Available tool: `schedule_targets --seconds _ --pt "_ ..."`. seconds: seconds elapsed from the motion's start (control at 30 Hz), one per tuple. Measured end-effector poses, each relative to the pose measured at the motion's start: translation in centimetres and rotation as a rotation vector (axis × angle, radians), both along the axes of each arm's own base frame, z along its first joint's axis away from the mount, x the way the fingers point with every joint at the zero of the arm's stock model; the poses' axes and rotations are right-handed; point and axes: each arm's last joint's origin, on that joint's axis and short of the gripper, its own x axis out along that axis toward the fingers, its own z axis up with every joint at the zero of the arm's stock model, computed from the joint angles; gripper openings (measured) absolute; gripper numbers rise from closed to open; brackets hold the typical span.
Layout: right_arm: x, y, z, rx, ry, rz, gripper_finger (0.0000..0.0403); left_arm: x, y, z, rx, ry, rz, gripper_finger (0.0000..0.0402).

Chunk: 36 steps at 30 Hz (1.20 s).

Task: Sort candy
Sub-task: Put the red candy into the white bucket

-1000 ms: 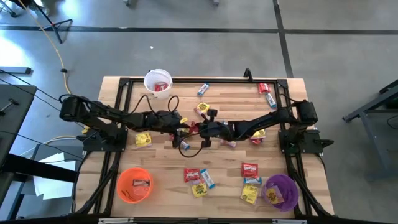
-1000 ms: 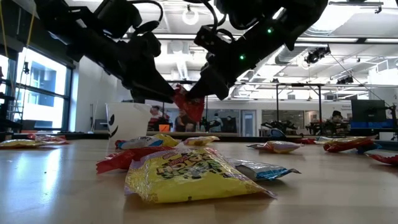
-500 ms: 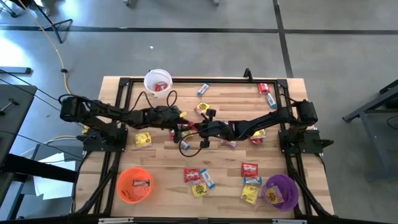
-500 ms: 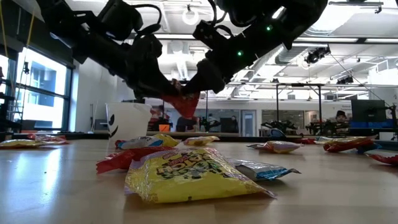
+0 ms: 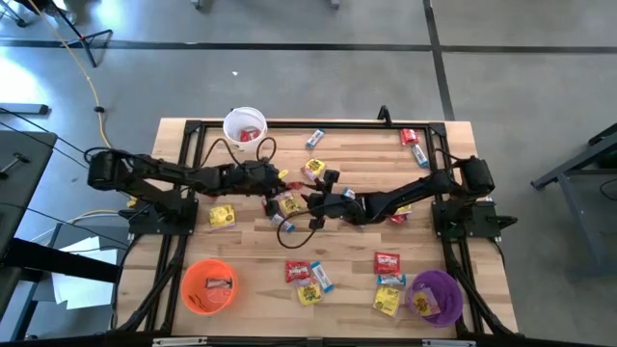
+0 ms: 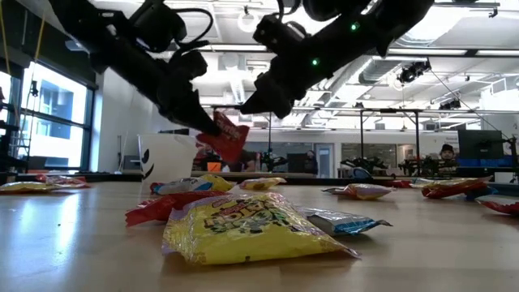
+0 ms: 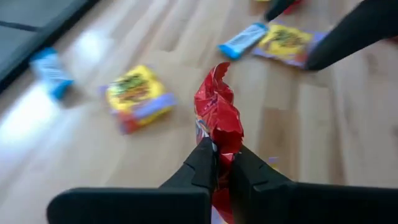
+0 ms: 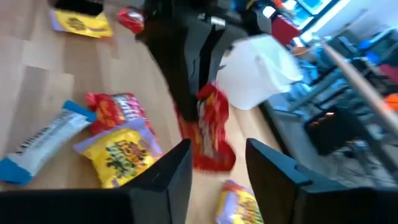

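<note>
Red packet [image 7: 217, 115] pinched between left jaws.

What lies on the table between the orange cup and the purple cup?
In the high view, loose candy lies there: red packets, yellow packets and blue-and-white bars.

The left pincer [image 7: 224, 163] is closed on a red packet [image 7: 216, 115], whose crinkled end sticks up past the fingertips [image 7: 202, 158], clear of the tabletop [image 7: 155, 158]. Beyond the red packet, to one side, lies a yellow packet [image 7: 137, 98], and farther out that way a blurred blue bar [image 7: 51, 73]. Past the red packet's upper end lie another blue bar [image 7: 244, 39] and a yellow packet [image 7: 288, 45], just beside each other. A dark finger of the other arm [image 7: 354, 31] reaches in over that yellow packet.
</note>
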Motion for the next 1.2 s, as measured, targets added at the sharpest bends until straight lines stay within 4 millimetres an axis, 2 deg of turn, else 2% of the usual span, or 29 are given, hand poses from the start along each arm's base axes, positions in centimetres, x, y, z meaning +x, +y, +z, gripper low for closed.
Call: schedule_targets --seconds 0.17,0.3,0.5,0.57,0.63,0.77,0.93,1.1,1.2 --pt "-0.6 0.9 0.5 -0.073 0.02 -0.075 0.0146 -1.2 0.9 3.6 0.122 0.076 0.095 0.0003" --pt "-1.1 1.0 0.3 -0.047 0.062 -0.088 0.0112 -2.9 2.4 6.9 0.2 0.176 0.24 0.0002" --pt "-1.3 1.0 -0.1 -0.025 0.098 -0.073 0.0017 -5.1 5.9 12.3 0.247 0.262 0.413 0.0001" --pt "-1.3 1.0 -0.1 -0.023 0.1 -0.069 0.0006 -5.6 7.3 13.8 0.252 0.285 0.455 0.0001" --pt "-1.3 1.1 -0.1 -0.021 0.099 -0.066 0.0014 -6.0 8.8 14.6 0.229 0.341 0.474 0.0001" --pt "-1.3 1.1 -0.1 -0.016 0.101 -0.058 0.0016 -6.6 12.3 15.1 0.129 0.412 0.484 0.0001" --pt "-1.3 1.2 -0.2 0.001 0.106 -0.029 0.0003 -6.6 16.3 13.4 0.006 0.496 0.479 0.0001" --pt "-1.3 1.2 -0.2 0.001 0.11 -0.028 0.0001 -6.5 18.4 10.9 -0.064 0.651 0.428 0.0001" --pt "-1.3 1.0 -0.3 0.009 0.116 -0.028 0.0001 -6.6 19.3 10.0 -0.082 0.687 0.424 0.0001"
